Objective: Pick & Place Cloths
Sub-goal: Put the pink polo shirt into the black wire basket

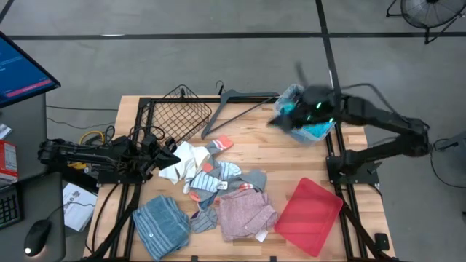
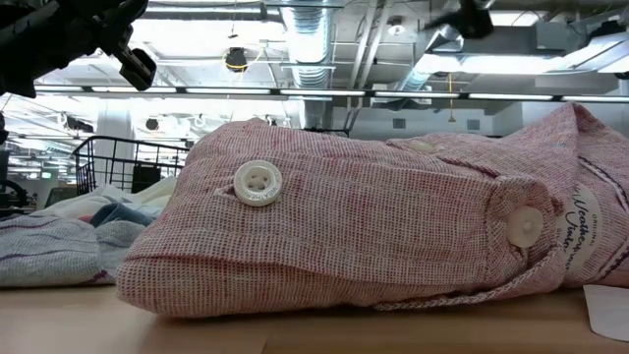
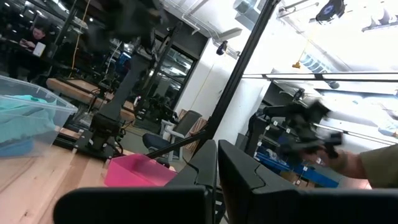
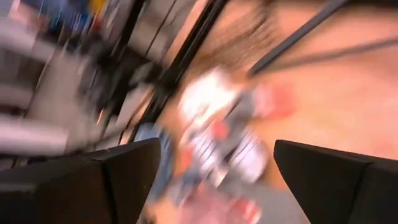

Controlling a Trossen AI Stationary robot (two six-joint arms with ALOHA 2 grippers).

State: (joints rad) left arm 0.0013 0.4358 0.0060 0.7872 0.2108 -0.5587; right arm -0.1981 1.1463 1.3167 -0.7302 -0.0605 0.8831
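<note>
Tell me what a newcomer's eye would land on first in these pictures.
The jumble of cloths across the middle of the wooden table, with a pink checked shirt filling the low view. Next, the flat red tray at the near right. At the far right, the right gripper, open, sits over a clear bin holding turquoise cloth.

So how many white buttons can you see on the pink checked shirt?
2. One white button sits on the near left fold of the pink checked shirt, the other button on the right by the label. More may be hidden in the folds.
</note>
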